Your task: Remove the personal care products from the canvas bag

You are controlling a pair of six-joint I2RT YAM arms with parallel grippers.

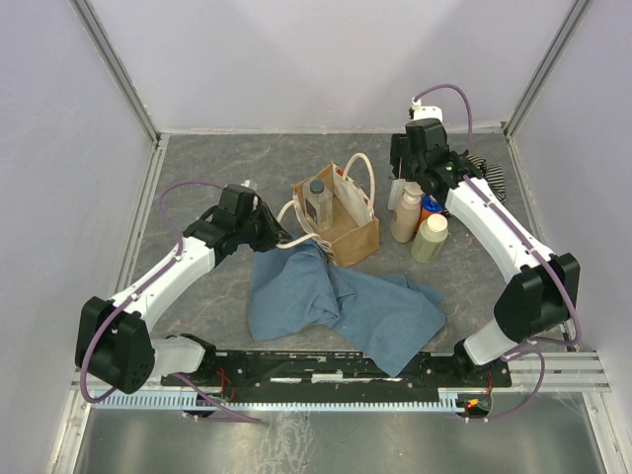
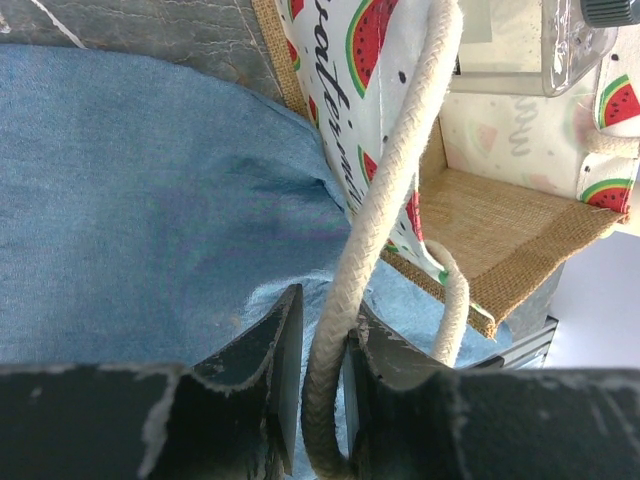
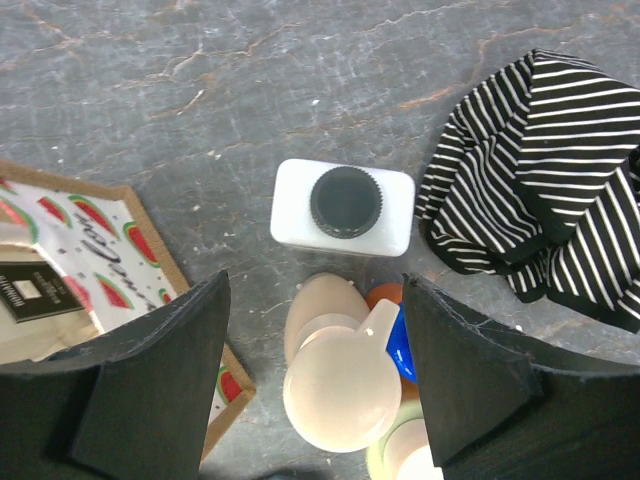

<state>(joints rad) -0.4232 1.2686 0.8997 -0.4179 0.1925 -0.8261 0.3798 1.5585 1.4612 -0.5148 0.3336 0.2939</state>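
Note:
The canvas bag (image 1: 341, 222) stands mid-table with a watermelon-print outside (image 2: 375, 60). A clear square bottle with a dark cap (image 1: 318, 197) stands inside it and shows in the left wrist view (image 2: 570, 40). My left gripper (image 1: 274, 233) is shut on the bag's cream rope handle (image 2: 340, 360). Right of the bag stand a tan pump bottle (image 1: 406, 212), an orange bottle with a blue cap (image 1: 431, 206) and a pale yellow-green bottle (image 1: 430, 238). My right gripper (image 1: 431, 180) hangs open and empty above them, with the pump top (image 3: 345, 385) below its jaws.
A white square bottle with a black cap (image 3: 343, 207) stands on the table behind the pump bottle. A black-and-white striped cloth (image 3: 550, 170) lies at the far right. A blue-grey cloth (image 1: 336, 301) is spread in front of the bag, under the left gripper.

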